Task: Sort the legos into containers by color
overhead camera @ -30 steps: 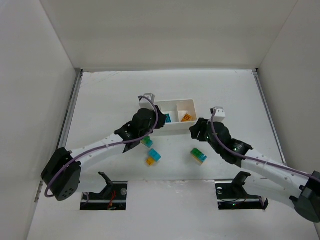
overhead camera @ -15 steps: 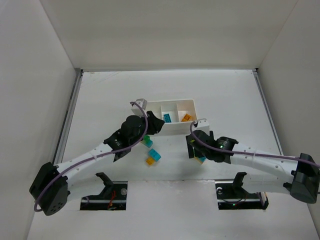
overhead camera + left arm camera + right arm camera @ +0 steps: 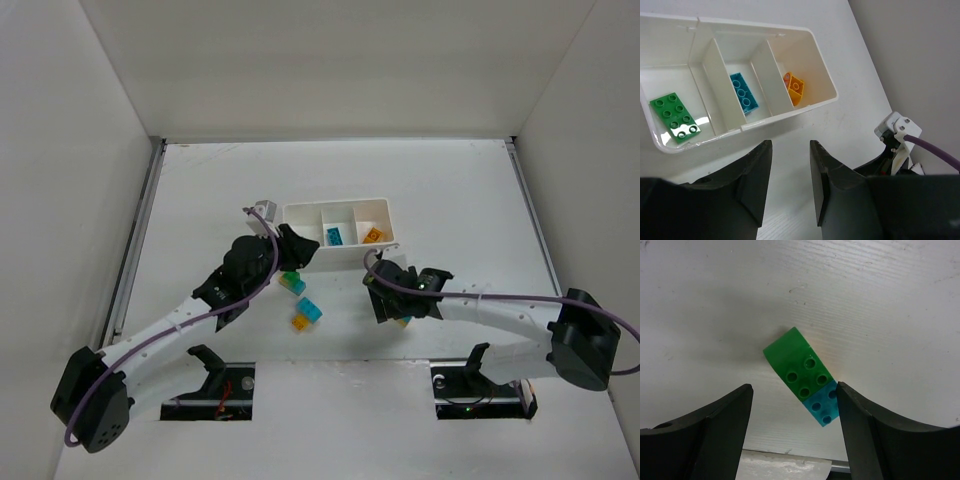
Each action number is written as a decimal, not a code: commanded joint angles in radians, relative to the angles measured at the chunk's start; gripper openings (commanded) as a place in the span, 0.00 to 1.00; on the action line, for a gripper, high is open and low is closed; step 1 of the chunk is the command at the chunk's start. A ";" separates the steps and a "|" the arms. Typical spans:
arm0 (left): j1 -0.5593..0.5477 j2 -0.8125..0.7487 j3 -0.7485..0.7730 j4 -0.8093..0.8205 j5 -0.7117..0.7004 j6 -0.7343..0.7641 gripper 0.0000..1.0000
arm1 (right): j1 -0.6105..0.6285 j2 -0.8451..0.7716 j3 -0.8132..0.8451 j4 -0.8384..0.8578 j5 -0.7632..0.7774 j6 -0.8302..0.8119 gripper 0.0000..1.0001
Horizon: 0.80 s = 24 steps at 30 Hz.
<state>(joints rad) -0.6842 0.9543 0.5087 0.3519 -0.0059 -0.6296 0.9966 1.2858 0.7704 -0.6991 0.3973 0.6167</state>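
Currently my right fingers (image 3: 715,435) stand wide apart just above the worktop (image 3: 710,295), gripping nothing. The green-and-cyan stack (image 3: 799,371) lies between them, touching neither, skewed to the closing line with its cyan end almost under one finger. Step in hand, as I read it: pick up that stack. To do it well, I'd twist the wrist until the pads face the long flat sides, centre on the green half, then drop until the tips nearly meet the worktop before closing. Closing on the skew would likely spin or squirt it out. I'd grab the green only and leave the cyan half sticking out, since the two colours need pulling apart before either goes in a bin. My left fingers (image 3: 752,185) are parted by a slim gap, empty, hovering just beside the near wall of the tray (image 3: 817,75). They look free to take the cyan end. The tray holds a green brick (image 3: 675,117) in one end compartment, a cyan brick (image 3: 744,93) in the middle and an orange brick (image 3: 794,89) at the other end. So colour slots are set. A green, yellow and cyan stack (image 3: 292,282) and a cyan-orange stack (image 3: 306,314) wait on the worktop between the arms. Writing: none readable, no brand or label on bricks, tray or arms.
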 commanded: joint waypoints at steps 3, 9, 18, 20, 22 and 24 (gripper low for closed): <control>0.016 -0.022 -0.022 0.064 0.055 -0.024 0.34 | -0.013 0.000 0.021 0.001 0.021 -0.005 0.73; 0.018 -0.011 -0.024 0.073 0.061 -0.028 0.34 | -0.043 -0.025 0.006 0.007 0.029 -0.015 0.73; 0.024 -0.002 -0.022 0.078 0.061 -0.032 0.34 | -0.039 -0.094 0.001 0.013 0.021 -0.012 0.73; 0.024 0.003 -0.022 0.084 0.061 -0.033 0.34 | -0.039 -0.079 -0.013 0.018 0.018 -0.014 0.73; 0.025 0.003 -0.024 0.084 0.061 -0.033 0.34 | -0.039 -0.057 -0.019 0.021 0.017 -0.012 0.73; 0.025 0.001 -0.024 0.084 0.061 -0.033 0.34 | -0.039 -0.042 -0.016 0.026 0.014 -0.011 0.73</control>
<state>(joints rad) -0.6655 0.9596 0.4896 0.3775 0.0448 -0.6586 0.9562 1.2274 0.7586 -0.6941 0.4107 0.6094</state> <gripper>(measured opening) 0.332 0.731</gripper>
